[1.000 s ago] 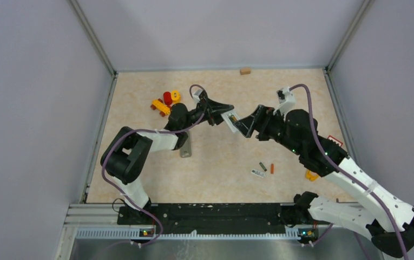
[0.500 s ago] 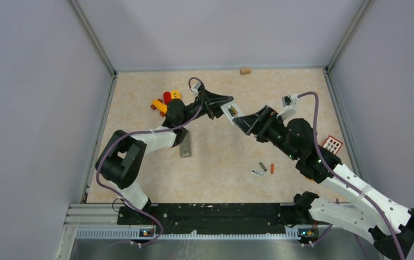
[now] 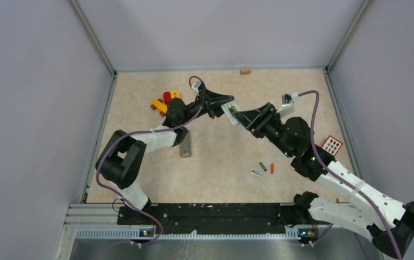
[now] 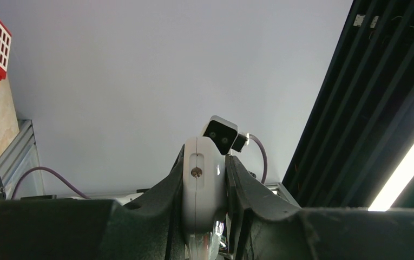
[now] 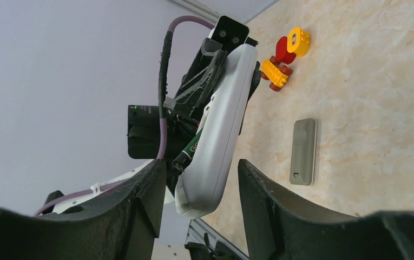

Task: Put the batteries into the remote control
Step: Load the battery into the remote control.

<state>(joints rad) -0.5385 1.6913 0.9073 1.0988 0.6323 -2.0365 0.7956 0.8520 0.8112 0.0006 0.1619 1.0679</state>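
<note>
My left gripper (image 3: 222,106) is shut on the white remote control (image 3: 230,112) and holds it raised off the table; in the left wrist view the remote control (image 4: 204,187) is clamped edge-on between the fingers. A dark green battery (image 5: 189,149) sticks out of the remote control's (image 5: 221,130) open back. My right gripper (image 5: 202,181) is open, its fingers either side of the remote's free end with gaps on both sides; from above the right gripper (image 3: 246,116) meets the remote. Two more batteries lie on the table, dark (image 3: 262,166) and orange (image 3: 272,168), beside a flat white piece.
A grey battery cover (image 3: 185,146) lies flat on the table left of centre, also seen as the cover (image 5: 303,151). Red-yellow toy blocks (image 3: 164,102) sit at the back left. A red-white block (image 3: 332,144) lies at the right, a tan block (image 3: 244,70) by the back wall.
The right arm reached further left, bringing its fingers around the remote's end, and its jaws narrowed. The left gripper shifted the remote slightly up and back, keeping its hold.
</note>
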